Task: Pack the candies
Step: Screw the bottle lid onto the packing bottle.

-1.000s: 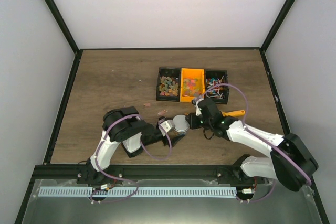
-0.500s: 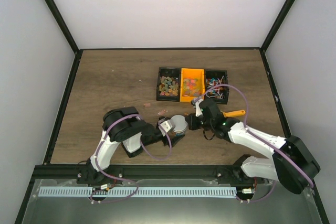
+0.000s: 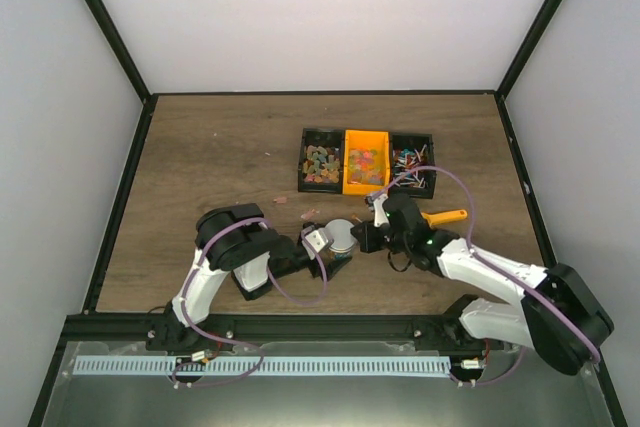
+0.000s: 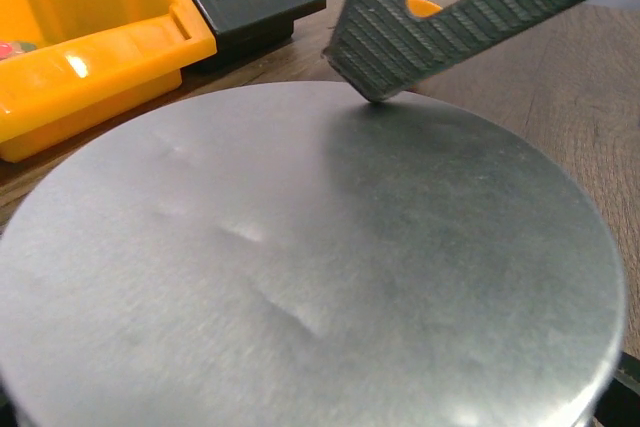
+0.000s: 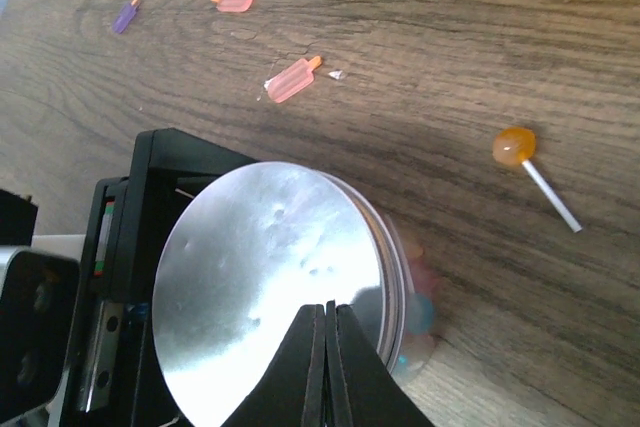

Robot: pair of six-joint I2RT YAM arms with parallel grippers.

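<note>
The right end effector (image 5: 325,327) is closed, gripping nothing. Its paired tips rest on the near edge of the lid (image 5: 270,277), at the bottom centre of the right wrist view. The left end effector (image 3: 332,251) stands wide open at the centre of the top view, with the jar (image 5: 410,287) between its jaws. I cannot tell whether they press on it.

The bench (image 3: 220,157) is brown wood grain. Three bins sit side by side in its upper middle: the left bin (image 3: 301,160), black; the orange bin (image 3: 366,133); and the right bin (image 3: 412,137), black. Most of the candies (image 3: 321,163) lie in these bins. Blurred coloured pieces show through the jar's clear wall under the silver lid.

The orange scoop (image 3: 446,215) lies right of centre, below the right bin. Loose on the bench, in the upper part of the right wrist view, are two pink lolly-shaped sweets (image 5: 292,79), a purple one (image 5: 124,16) at upper left, and an orange lollipop (image 5: 515,145) at right.
</note>
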